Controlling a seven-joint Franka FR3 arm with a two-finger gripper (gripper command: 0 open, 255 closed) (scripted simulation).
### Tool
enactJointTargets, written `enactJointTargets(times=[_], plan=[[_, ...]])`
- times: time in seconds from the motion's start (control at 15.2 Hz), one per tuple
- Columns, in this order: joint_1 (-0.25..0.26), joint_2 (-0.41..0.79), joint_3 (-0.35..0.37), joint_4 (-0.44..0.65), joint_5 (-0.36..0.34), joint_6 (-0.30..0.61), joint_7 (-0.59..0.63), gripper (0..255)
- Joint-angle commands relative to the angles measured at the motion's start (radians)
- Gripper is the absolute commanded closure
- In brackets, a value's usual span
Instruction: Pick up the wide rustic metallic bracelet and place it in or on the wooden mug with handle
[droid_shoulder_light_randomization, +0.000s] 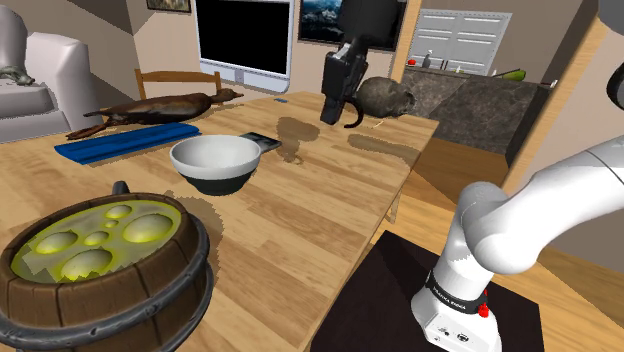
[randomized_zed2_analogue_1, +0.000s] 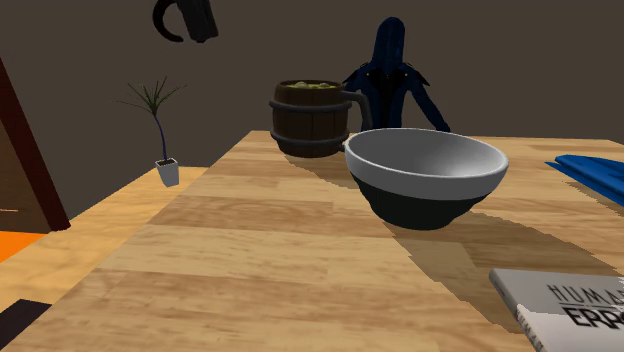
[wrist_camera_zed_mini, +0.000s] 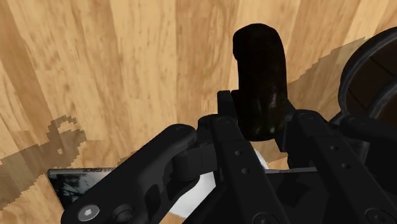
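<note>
High above the far end of the bench (droid_shoulder_light_randomization: 300, 210), the jaws were clamped on the dark bracelet (wrist_camera_zed_mini: 259, 83). The pick looked done; carrying it to the wooden mug (droid_shoulder_light_randomization: 100, 300), well apart, was left.

Shoulder camera: beside, slightly behind stand (droid_shoulder_light_randomization: 385, 290), set high, looks down across bench (droid_shoulder_light_randomization: 310, 220) toward far wall. Mug (droid_shoulder_light_randomization: 120, 295) nearest lens, bowl (droid_shoulder_light_randomization: 215, 165) next, book (droid_shoulder_light_randomization: 262, 141) beyond.
Second exterior camera: low, just above bench top, at opposite end, faces back. Order reversed: book nearest, bowl mid, mug farthest.
Shared by both: mug, bowl, book, bench middle.
Wrist camera: on hand, looks down along claw (wrist_camera_zed_mini: 257, 118) at bench planks; bracelet (wrist_camera_zed_mini: 257, 70) close to lens, book corner below.
</note>
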Motion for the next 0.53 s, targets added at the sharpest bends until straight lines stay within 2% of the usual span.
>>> enactJointTargets(times=[0.0,0.46], plan=[[-0.003,0.043,0.031,0.038,0.002,0.008,0.029,255],[-0.028,0.278,0.187,0.234,-0.035,0.059,0.175,255]])
